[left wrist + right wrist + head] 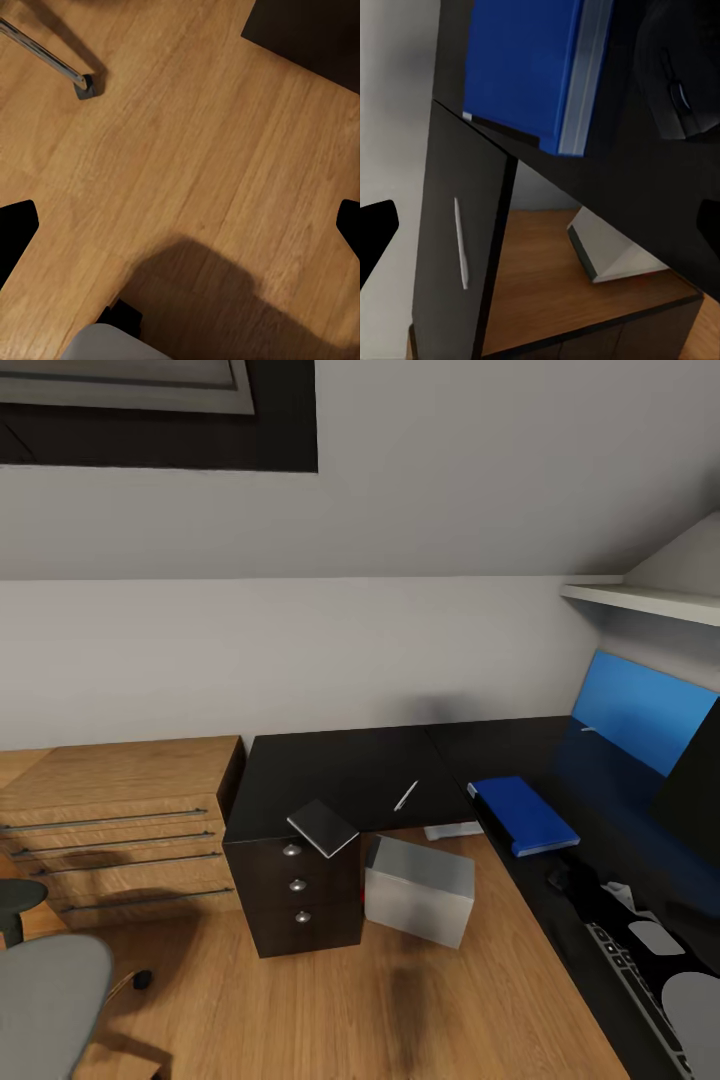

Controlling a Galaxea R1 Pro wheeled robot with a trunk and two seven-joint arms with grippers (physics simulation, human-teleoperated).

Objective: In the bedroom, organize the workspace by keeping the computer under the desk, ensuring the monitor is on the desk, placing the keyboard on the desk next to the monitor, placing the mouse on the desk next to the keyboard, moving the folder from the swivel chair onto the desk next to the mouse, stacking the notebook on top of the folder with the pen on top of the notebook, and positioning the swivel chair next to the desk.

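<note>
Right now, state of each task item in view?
folder: flat on desk
pen: lying on desk, apart from folder
notebook: on drawer unit corner, overhanging
computer: on floor, under the desk
mouse: on desk beside folder

notebook (323,827) on the worktop's (330,770) front-left corner over the drawers, pen (405,796) mid-worktop, folder (523,814) right of it, computer (418,889) on the floor below.

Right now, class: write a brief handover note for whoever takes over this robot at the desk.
Both hands open, empty: left hand over floor, right hand over the glossy black desk.
Done: bright blue folder on desk beside small black mouse; black keyboard there too.
Left: dark grey notebook from drawer unit onto folder, thin white pen on top; bring grey swivel chair over.
</note>
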